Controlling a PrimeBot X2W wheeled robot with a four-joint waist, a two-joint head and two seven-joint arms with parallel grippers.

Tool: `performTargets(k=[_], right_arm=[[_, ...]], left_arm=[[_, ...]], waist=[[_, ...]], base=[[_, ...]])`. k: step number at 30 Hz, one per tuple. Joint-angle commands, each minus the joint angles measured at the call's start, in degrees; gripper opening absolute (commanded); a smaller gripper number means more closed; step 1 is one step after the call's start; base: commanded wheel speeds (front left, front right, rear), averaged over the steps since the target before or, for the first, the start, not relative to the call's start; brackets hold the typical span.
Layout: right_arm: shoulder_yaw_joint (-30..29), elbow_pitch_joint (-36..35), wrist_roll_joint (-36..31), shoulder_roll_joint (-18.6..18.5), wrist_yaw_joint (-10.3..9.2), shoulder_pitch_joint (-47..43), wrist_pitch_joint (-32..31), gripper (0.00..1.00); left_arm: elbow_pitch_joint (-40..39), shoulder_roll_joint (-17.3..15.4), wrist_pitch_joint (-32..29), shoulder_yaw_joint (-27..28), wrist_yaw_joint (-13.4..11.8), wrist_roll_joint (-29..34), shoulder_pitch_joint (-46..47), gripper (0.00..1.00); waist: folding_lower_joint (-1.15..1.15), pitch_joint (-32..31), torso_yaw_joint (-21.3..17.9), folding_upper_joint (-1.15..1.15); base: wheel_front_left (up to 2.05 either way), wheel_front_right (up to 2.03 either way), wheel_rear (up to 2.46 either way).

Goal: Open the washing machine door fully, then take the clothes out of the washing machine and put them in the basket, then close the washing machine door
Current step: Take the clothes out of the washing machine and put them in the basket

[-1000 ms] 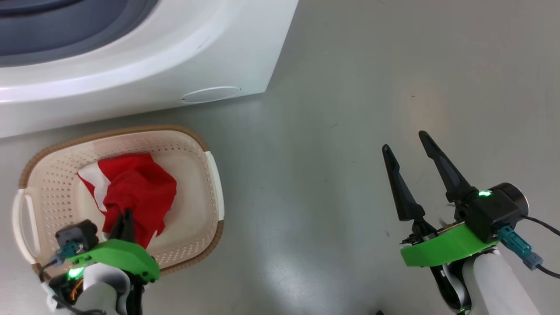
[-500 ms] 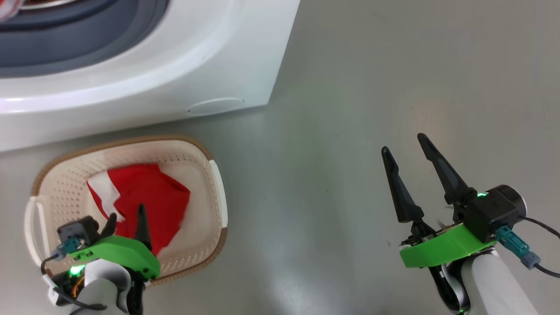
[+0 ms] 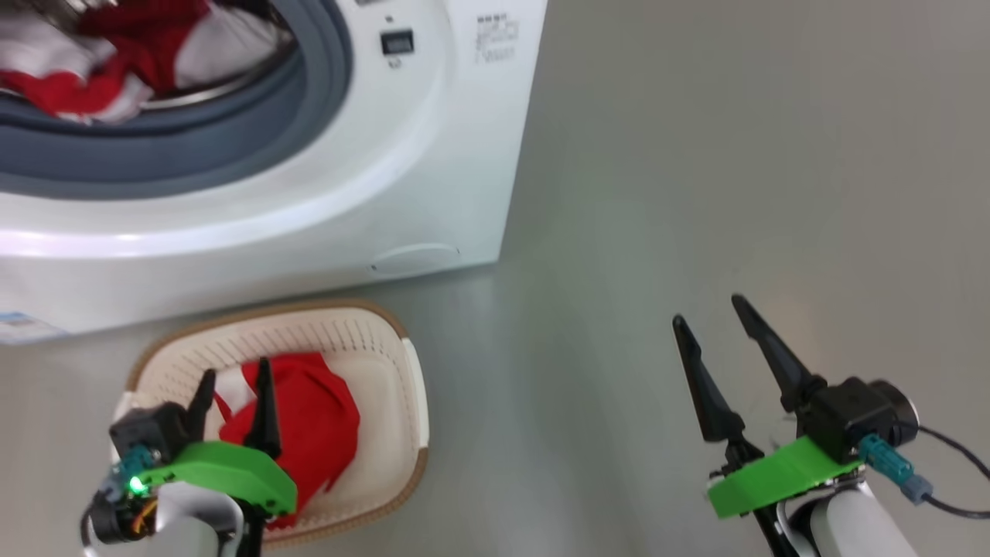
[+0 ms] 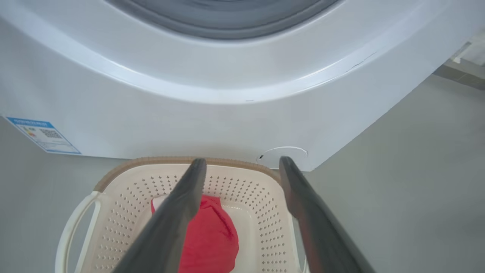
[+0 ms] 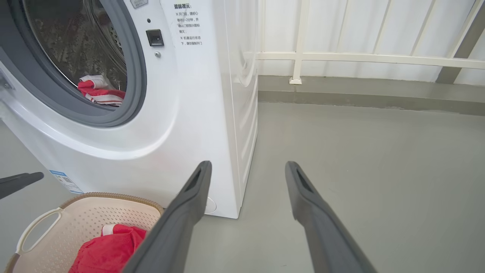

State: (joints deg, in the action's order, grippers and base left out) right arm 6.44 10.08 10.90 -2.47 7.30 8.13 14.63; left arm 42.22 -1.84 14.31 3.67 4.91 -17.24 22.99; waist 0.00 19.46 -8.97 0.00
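The white washing machine [image 3: 433, 155] stands at the upper left, its mouth uncovered. Red and white clothes [image 3: 100, 54] lie inside its drum, also seen from the right wrist as clothes [image 5: 98, 91]. The washing machine door is out of view. In front of the machine sits the cream basket [image 3: 271, 311] with a red garment [image 3: 317, 425] in it. My left gripper [image 3: 236, 375] hangs open just above that garment, holding nothing; its wrist view has the gripper [image 4: 242, 161] over the basket [image 4: 151, 161] and the garment [image 4: 212, 235]. My right gripper [image 3: 708, 311] is open over bare floor, far right.
Grey floor [image 3: 696, 155] stretches wide to the right of the machine. A white railing [image 5: 341, 57] on a low kerb runs behind. A blue label [image 4: 43, 134] marks the machine's lower left corner. One left finger [image 5: 19, 182] pokes into the right wrist view.
My left gripper has opened and let go of the red garment, which now lies in the basket. The head camera has tilted up, bringing the drum into the picture. The right gripper stays open.
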Motion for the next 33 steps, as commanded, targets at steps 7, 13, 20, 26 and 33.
performTargets(k=[7,13,20,26,33], right_arm=[[0.53,0.12,0.16,-0.41,0.19,-3.65,0.37,1.0],[-0.79,0.53,-0.19,-0.41,0.19,-6.95,0.37,1.0],[-1.67,0.47,-0.33,-0.41,0.19,-9.4,0.16,1.0],[-2.22,-0.35,-0.45,-0.41,0.19,-11.12,-0.51,1.0],[-2.63,-1.4,-0.57,-0.41,0.19,-12.55,-1.26,1.0]], left_arm=[[-14.42,-1.04,0.69,-1.54,-2.44,1.64,-7.62,1.0],[-23.56,-1.17,0.69,-3.73,-4.12,4.88,-13.37,1.0],[-30.56,-1.63,-0.23,-5.03,-5.38,6.59,-18.91,1.0],[-37.34,-1.68,-3.17,-5.95,-6.45,7.04,-24.06,1.0],[-42.21,-1.65,-5.01,-6.55,-7.4,6.75,-28.33,1.0]], waist=[[0.0,-9.74,3.06,0.0],[0.0,-14.46,4.03,0.0],[0.0,-17.74,4.64,0.0],[0.0,-19.41,5.47,0.0],[0.0,-20.39,6.04,0.0]], base=[[0.0,0.0,0.0],[0.0,0.0,0.0],[0.0,0.0,0.0],[0.0,0.0,0.0],[0.0,0.0,0.0]])
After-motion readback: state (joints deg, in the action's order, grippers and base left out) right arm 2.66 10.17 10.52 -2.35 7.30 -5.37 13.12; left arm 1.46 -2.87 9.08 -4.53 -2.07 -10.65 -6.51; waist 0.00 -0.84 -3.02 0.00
